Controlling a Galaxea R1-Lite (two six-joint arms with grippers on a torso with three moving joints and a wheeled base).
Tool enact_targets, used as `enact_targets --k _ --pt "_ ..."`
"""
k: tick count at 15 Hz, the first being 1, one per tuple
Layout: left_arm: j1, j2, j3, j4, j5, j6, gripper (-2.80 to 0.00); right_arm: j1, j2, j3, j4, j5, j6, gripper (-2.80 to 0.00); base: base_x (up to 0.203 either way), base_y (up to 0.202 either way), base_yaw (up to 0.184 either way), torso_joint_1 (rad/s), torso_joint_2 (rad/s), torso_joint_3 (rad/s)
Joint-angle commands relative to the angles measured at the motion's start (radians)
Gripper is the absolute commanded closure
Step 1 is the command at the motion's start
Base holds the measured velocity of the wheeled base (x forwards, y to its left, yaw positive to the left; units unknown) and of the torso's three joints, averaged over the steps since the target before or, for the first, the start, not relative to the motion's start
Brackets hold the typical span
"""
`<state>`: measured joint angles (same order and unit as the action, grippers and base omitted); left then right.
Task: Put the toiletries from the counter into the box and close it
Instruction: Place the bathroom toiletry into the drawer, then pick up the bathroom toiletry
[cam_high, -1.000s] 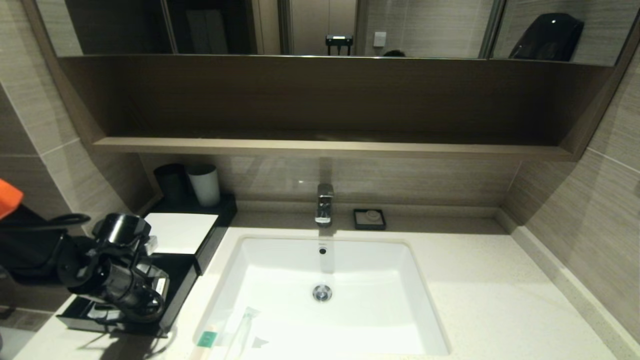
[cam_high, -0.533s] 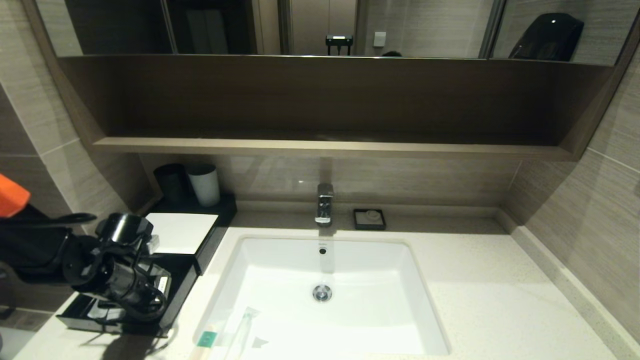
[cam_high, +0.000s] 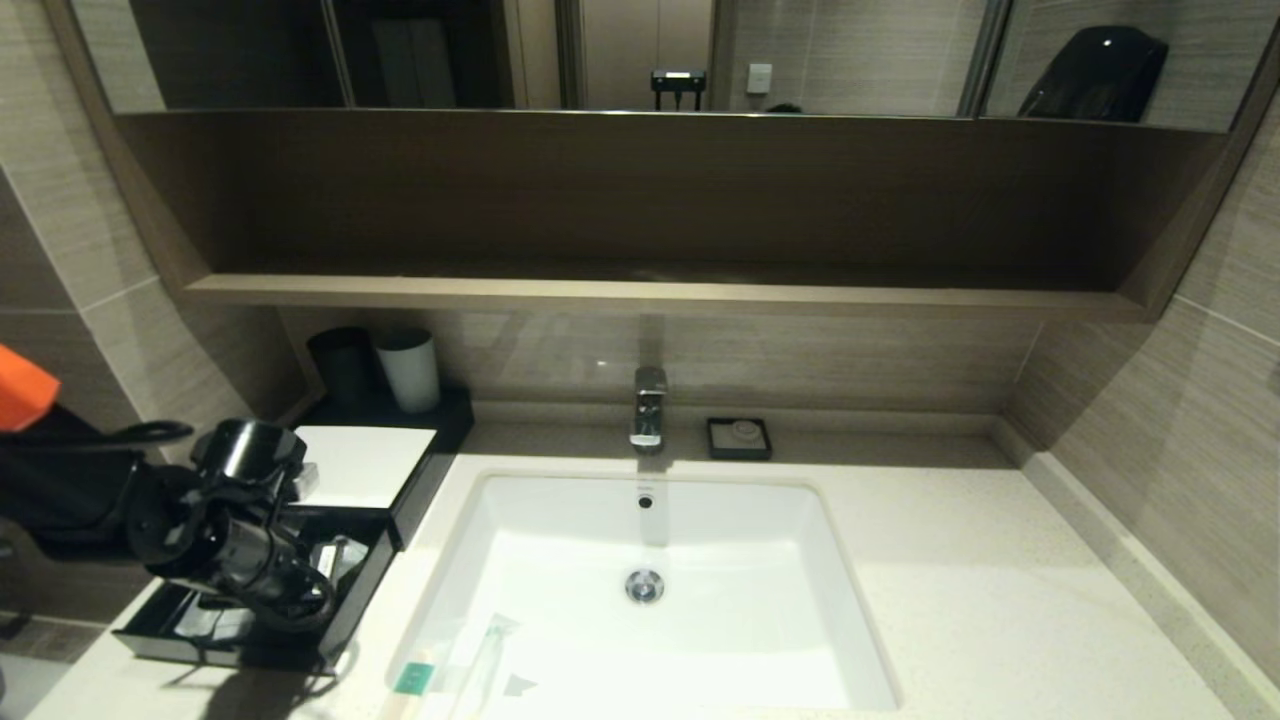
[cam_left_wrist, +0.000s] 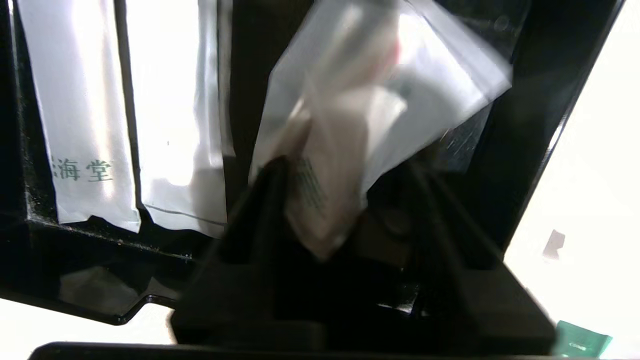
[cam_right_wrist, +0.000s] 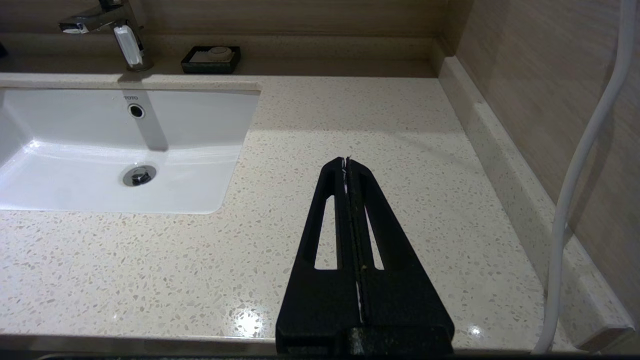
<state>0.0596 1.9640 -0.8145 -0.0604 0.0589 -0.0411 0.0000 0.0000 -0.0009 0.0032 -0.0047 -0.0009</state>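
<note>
Wide cream tabletop (cam_high: 980, 590) with its white sink (cam_high: 560, 520) fills the scene, and all the action sits at the robot's left, over the black box (cam_high: 420, 470). The drawer (cam_high: 345, 600) is pulled out, and the left tool (cam_left_wrist: 345, 210) hangs right above it. Here's the change: a second ago the tool's fingers were nearly shut; now they have opened, with the wrist hardly moved, and a clear-wrapped packet (cam_left_wrist: 370, 115) shows beyond it in the drawer. In the left wrist view the tool's fingers stand spread apart, with the packet between them, blurred and tilted, apparently slipping free rather than pinched. I read that as a release: one item delivered beside the two white sachets (cam_left_wrist: 85, 125) already lying in the drawer.

Not done, though. The teal-labelled packet (cam_high: 413, 678) and the long toothbrush packet (cam_high: 482, 660) lie at the sink's near left rim, so more trips remain before the drawer can be pushed in.

The right tool (cam_right_wrist: 347, 165) idles over bare tabletop at the right, fingers pressed together, holding nothing.
</note>
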Motion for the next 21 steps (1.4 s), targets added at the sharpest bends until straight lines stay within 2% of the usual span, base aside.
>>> enact_targets --k 1,11,12,15,18,21 --pt "0.000 -0.027 -0.002 -0.001 -0.001 -0.003 -2.80 0.000 -0.001 0.000 0.000 0.000 0.000 0.00 0.000 0.000 0.000 0.000 0.00 0.000" --pt "0.007 -0.283 0.017 -0.002 -0.001 -0.071 -2.80 0.000 0.000 -0.001 0.000 0.000 -0.001 0.00 0.000 0.000 0.000 0.000 0.00 0.000" --pt "0.006 -0.306 0.022 -0.001 -0.009 -0.072 0.00 0.000 0.000 0.001 0.000 0.000 -0.001 0.00 0.000 0.000 0.000 0.000 0.00 0.000" --pt "0.002 -0.409 0.047 0.025 -0.092 -0.074 0.00 0.000 0.000 0.001 0.000 0.000 0.000 0.00 0.000 0.000 0.000 0.000 0.00 0.000" --pt "-0.021 -0.487 0.059 0.144 -0.205 -0.068 0.00 0.000 0.000 -0.001 0.000 0.000 0.000 0.00 0.000 0.000 0.000 0.000 0.00 0.000" --pt "-0.053 -0.538 0.100 0.196 -0.244 -0.063 0.00 0.000 0.000 0.001 0.000 0.000 0.000 0.00 0.000 0.000 0.000 0.000 0.00 0.000"
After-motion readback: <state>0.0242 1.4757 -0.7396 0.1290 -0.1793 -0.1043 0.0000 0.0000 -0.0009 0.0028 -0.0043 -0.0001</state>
